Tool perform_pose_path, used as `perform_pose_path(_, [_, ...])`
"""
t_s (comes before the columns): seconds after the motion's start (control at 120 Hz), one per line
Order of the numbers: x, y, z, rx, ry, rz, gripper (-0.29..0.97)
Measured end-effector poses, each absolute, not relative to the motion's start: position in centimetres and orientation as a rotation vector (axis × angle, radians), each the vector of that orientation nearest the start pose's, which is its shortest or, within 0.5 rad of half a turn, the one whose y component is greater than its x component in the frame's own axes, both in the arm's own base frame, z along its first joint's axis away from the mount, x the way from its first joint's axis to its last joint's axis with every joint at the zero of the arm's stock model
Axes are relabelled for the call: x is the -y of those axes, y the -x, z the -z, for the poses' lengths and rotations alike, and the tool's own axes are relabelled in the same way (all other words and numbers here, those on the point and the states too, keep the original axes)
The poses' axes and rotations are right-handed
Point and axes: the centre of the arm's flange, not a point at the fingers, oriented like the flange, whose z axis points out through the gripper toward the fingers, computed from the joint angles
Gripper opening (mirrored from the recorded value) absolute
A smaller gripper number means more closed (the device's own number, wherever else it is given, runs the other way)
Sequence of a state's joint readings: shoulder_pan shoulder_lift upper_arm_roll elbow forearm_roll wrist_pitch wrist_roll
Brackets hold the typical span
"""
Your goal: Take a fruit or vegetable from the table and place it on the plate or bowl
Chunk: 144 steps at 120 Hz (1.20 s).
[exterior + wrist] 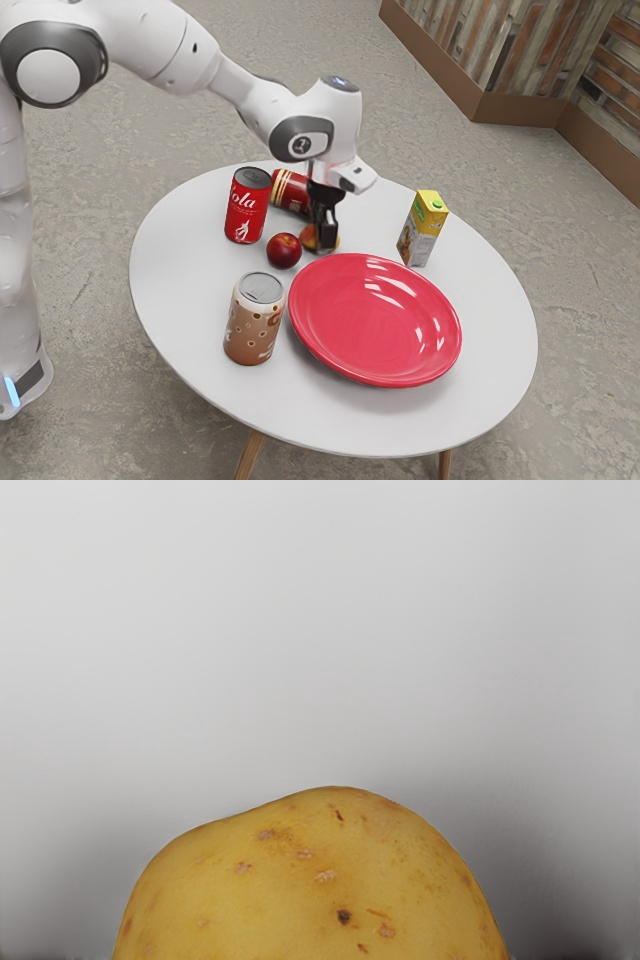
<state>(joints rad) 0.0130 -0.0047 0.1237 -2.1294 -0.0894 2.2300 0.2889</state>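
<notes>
Potato [309, 238] sits on the white desk [200, 290] at eleven o'clock from the red plate [375, 320], a red apple [284, 250] just beside it at eight o'clock. My claw [324, 243] is down over it; clenched or released, I cannot tell. From my wrist, the yellow, speckled potato [315, 890] lies directly under my hand on pale desk [320, 630].

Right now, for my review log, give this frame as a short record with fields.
arm: tool lowered behind the red plate, over the yellow produce
target: yellow produce, speckled skin, just under the tool
progress: produce not yet on the red plate
apple: red apple on the table, beside the tool
cans: cola can upright; red can lying down; brown dotted can upright
carton: juice carton upright, by the plate's far edge
</notes>
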Motion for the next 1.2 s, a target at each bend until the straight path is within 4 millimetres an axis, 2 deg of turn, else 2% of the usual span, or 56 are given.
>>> perform_pose_path(0.117, [-6.9,-53.9,-43.8,-0.164,3.182,0.228,0.34])
perform_pose_path(0.225, [-7.3,-52.8,-46.5,-0.151,3.178,0.283,0.33])
perform_pose_path(0.267, [-6.9,-52.5,-47.6,-0.162,3.174,0.304,0.32])
perform_pose_path(0.358, [-3.2,-51.7,-49.3,-0.268,3.163,0.323,0.34])
perform_pose_path(0.475, [1.5,-51.1,-49.6,-0.405,3.145,0.308,0.34])
perform_pose_path(0.583, [4.8,-51.1,-49.6,-0.497,3.130,0.295,0.33])
perform_pose_path(0.8, [11.1,-51.8,-51.2,-0.667,3.094,0.320,0.33])
perform_pose_path(0.875, [11.9,-51.6,-51.2,-0.684,3.091,0.315,0.33])
perform_pose_path(1.033, [12.1,-51.9,-51.5,-0.683,3.091,0.318,0.34])
perform_pose_path(1.117, [12.8,-51.8,-51.6,-0.704,3.086,0.321,0.49])
perform_pose_path(1.2, [13.0,-51.8,-51.7,-0.712,3.083,0.323,0.57])
